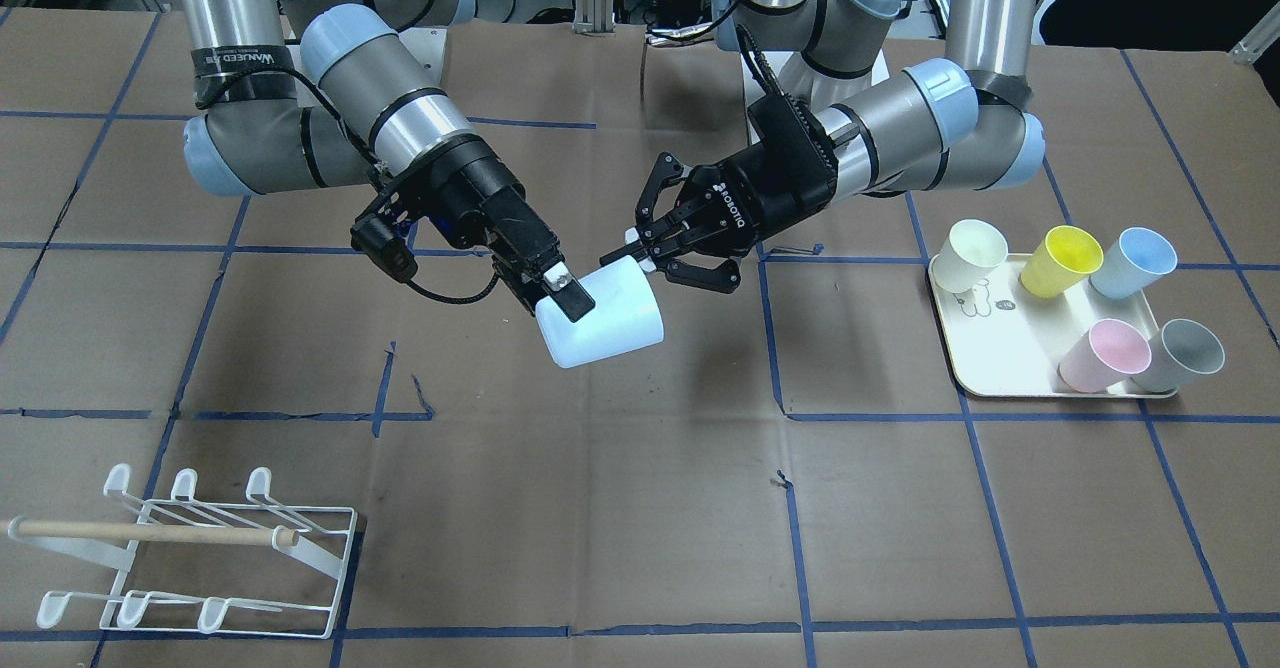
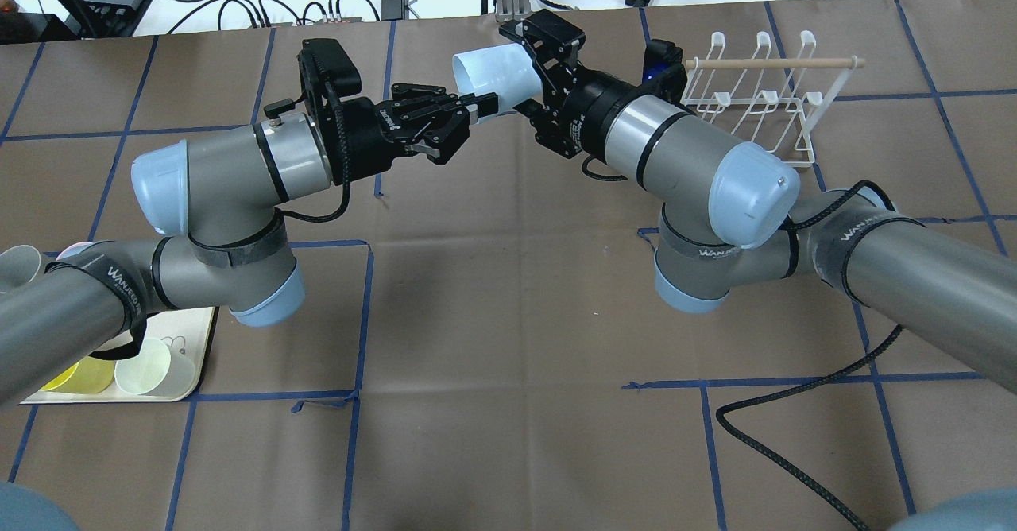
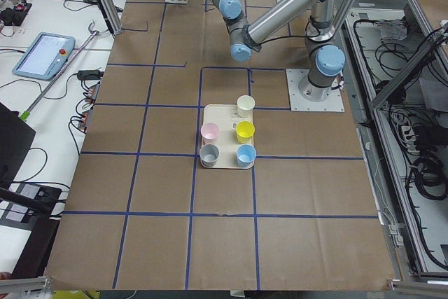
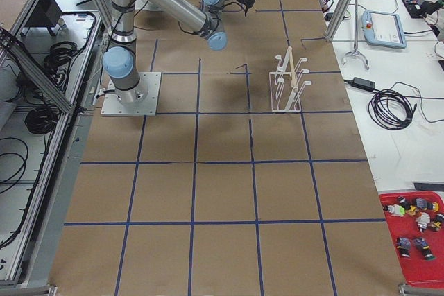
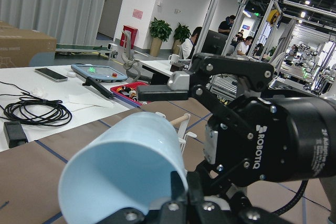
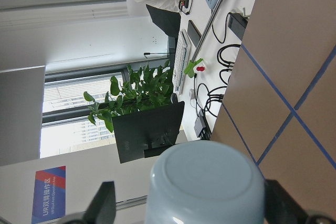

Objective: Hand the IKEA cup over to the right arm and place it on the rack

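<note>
From across the worktop (image 1: 600,508), a pale blue cup (image 1: 605,318) hangs in the air between the two arms. It lies on its side with its long axis roughly level, mouth towards the left arm (image 1: 900,118) and base towards the right arm (image 1: 400,108). The left jaws are pinched shut on the cup's rim, while the right jaws straddle its body crossways, one finger (image 1: 572,300) lying over the wall. The rack (image 1: 150,531) stands well apart on the right arm's side, and a tray (image 1: 985,348) of five other cups sits on the left arm's side. From overhead, the cup (image 2: 496,74) sits closer in to the right arm's wrist than to the left's, and the rack is near that wrist, on the side away from the cup. In both end views the meeting is too small to judge any jaws. The left wrist camera has the cup (image 5: 126,166) close up, with a finger (image 5: 157,93) of the right jaws above its wall and a slim gap between them. The right wrist camera sees the cup (image 6: 205,187) end-on, base in sight, with fingers (image 6: 107,203) on both flanks: one seems to touch, the other stands apart. I judge the right jaws open around the cup, not yet clamped. The coming move looks to depend on them closing across the cup's axis.
</note>
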`<move>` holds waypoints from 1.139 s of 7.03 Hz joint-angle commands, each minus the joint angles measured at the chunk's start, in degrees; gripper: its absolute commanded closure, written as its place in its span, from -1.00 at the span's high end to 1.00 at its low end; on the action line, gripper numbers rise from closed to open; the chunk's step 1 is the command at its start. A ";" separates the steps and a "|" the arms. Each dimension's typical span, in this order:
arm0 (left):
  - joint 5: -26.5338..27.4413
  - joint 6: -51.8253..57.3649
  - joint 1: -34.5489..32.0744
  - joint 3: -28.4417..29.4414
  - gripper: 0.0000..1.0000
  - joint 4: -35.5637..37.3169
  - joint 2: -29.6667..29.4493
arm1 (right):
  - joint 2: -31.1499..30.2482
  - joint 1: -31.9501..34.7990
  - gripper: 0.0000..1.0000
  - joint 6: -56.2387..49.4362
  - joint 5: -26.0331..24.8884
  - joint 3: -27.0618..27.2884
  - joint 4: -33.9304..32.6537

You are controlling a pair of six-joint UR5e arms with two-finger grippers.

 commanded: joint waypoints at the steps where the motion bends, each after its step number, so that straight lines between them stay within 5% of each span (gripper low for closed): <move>1: 0.07 -0.10 0.00 0.07 -0.93 0.00 0.06 | 0.95 0.18 0.93 0.08 0.10 -0.57 -0.03; 4: 0.15 -0.10 0.00 0.07 -0.93 -0.09 0.24 | 1.31 0.18 0.93 0.08 0.01 -0.57 0.06; 5: 0.15 -0.10 0.00 0.07 -0.92 -0.09 0.24 | 1.31 0.18 0.77 0.17 0.01 -0.57 0.15; 6: 0.15 -0.10 0.00 0.07 -0.92 -0.09 0.33 | 1.22 0.18 0.26 0.17 0.27 -0.57 1.19; 7: 0.15 -0.10 0.00 0.07 -0.92 -0.09 0.33 | 1.22 0.18 -0.02 0.08 1.32 -0.66 2.07; 8: 0.15 -0.27 0.00 0.07 -0.92 -0.09 0.42 | 1.13 0.18 -0.18 0.17 1.41 -0.66 2.08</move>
